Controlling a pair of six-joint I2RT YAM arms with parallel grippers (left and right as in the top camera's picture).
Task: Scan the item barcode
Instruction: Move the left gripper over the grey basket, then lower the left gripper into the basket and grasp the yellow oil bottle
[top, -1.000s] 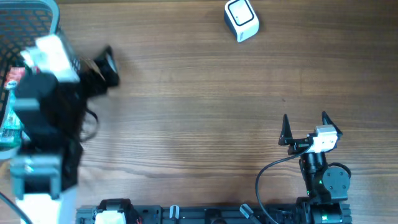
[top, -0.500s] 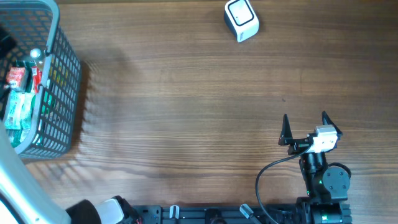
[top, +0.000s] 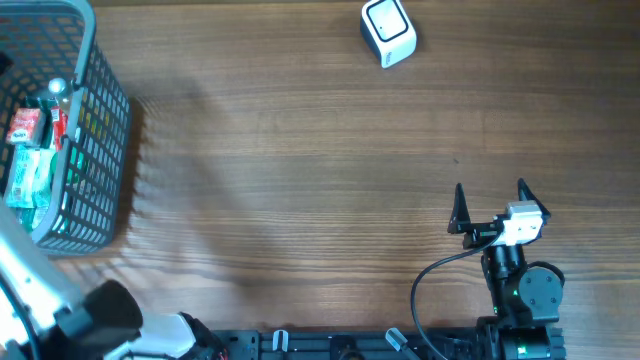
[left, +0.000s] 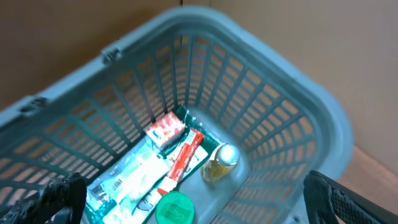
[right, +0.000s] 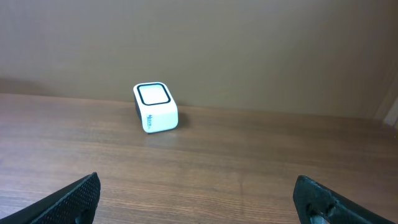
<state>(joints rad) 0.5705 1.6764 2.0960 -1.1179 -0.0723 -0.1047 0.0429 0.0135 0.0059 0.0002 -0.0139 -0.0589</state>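
Right gripper: nearest the robot's base, well apart from the basket on the opposite side of the table, jaws wide apart, holding nothing, facing the scanner. Left gripper: above the basket, looking down into it, jaws wide apart, holding nothing. The basket is grey plastic mesh and holds every candidate item: a green lid nearest the camera, a teal-and-white pouch, a red box, a small bottle with a shiny cap, and a red-and-white packet deepest in. Scanner: white, with a pale window in a dark frame, at the table's far edge, well apart from the basket. Step in hand, as judged: choosing an item, none lifted yet. The next move calls for lowering inside the basket walls, closing on one item, then carrying it out to the scanner with its barcode turned to the window.
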